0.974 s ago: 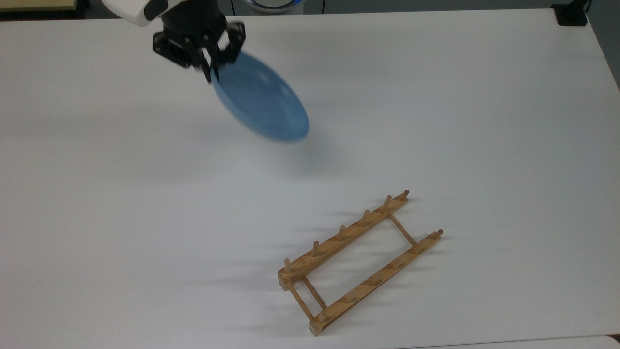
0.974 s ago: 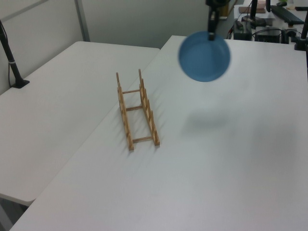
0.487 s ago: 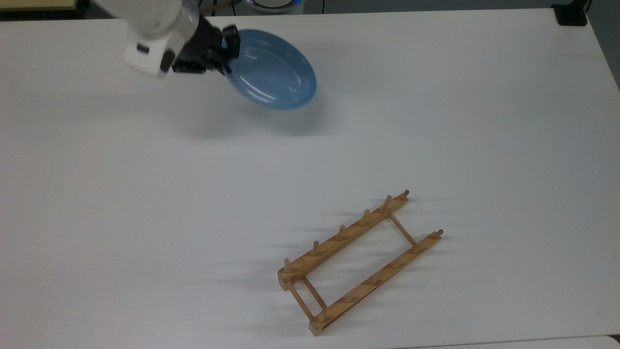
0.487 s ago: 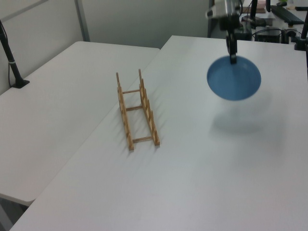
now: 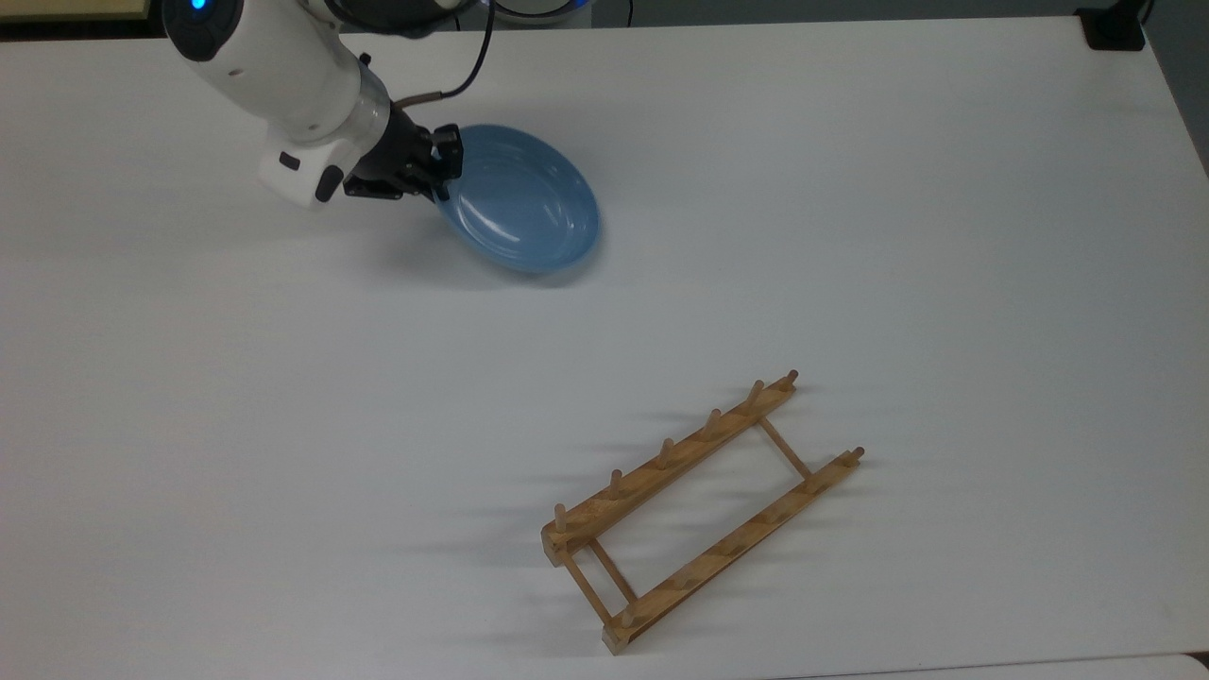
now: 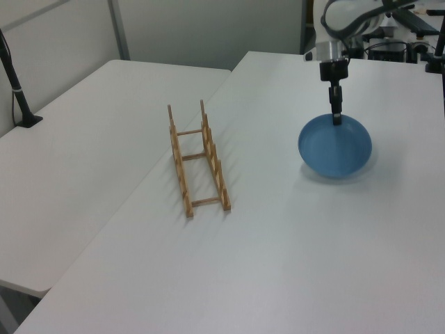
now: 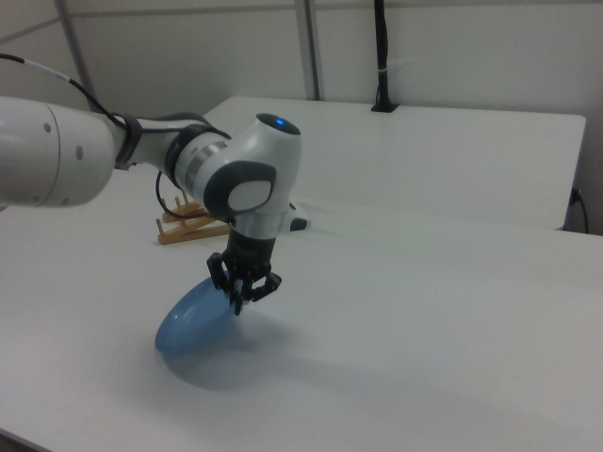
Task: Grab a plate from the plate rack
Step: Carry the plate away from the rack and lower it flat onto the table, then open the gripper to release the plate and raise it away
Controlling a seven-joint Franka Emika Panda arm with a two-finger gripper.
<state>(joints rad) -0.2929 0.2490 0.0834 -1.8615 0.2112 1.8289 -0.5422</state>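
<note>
The light-blue plate (image 5: 524,212) hangs tilted just over the white table, its lower edge close to or touching the surface (image 6: 335,146) (image 7: 193,320). My gripper (image 5: 442,175) is shut on the plate's rim at the top view's left side (image 6: 336,118) (image 7: 237,299). The wooden plate rack (image 5: 704,510) stands with no plate in it, far from the plate toward the top view's lower right (image 6: 198,160); in the right view the plate rack (image 7: 193,226) is partly hidden behind my arm.
The white table (image 5: 850,236) spreads wide around both things. A second white table (image 6: 76,139) adjoins at the left view's left, with a black post (image 6: 17,87) on it. A dark block (image 5: 1115,28) sits at the top view's far right corner.
My gripper has carried the plate down toward the table and tipped it flatter. In the left view it moved right and lower. The rack has not moved.
</note>
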